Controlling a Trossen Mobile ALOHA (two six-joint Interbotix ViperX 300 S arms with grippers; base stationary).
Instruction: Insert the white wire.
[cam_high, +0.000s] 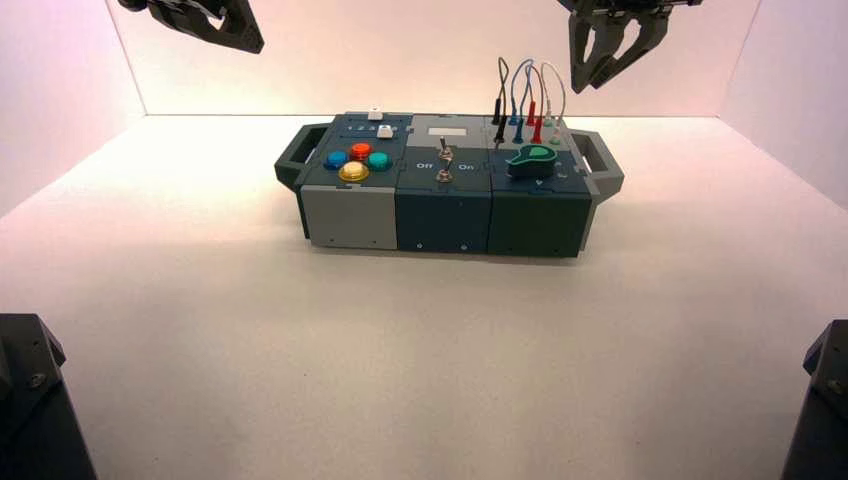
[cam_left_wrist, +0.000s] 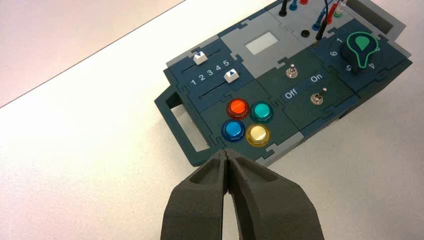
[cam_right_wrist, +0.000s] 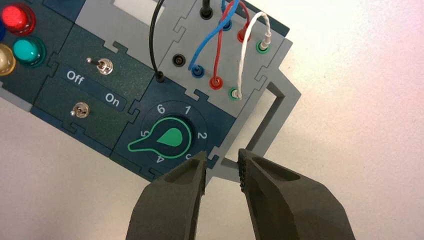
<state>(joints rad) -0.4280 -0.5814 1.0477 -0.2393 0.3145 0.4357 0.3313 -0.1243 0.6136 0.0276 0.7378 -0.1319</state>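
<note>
White wire (cam_right_wrist: 243, 55) is at the box's right rear, both plugs seemingly in the green-ringed sockets (cam_right_wrist: 262, 47). Right tool (cam_right_wrist: 222, 153) is open, nothing held, above the box's right side; left tool (cam_left_wrist: 226, 152) is clenched on nothing, parked left of the box. Imo job's prob done, so check seating, press straight down if loose, don't snag neighbors. Fwiw one black socket (cam_right_wrist: 179, 60) is empty.

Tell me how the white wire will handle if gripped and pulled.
The white wire looks thin and bent in an arch, so it would probably flex rather than push stiffly. Both ends sit at green-ringed sockets, so it may resist at first. It's likely light.
</note>
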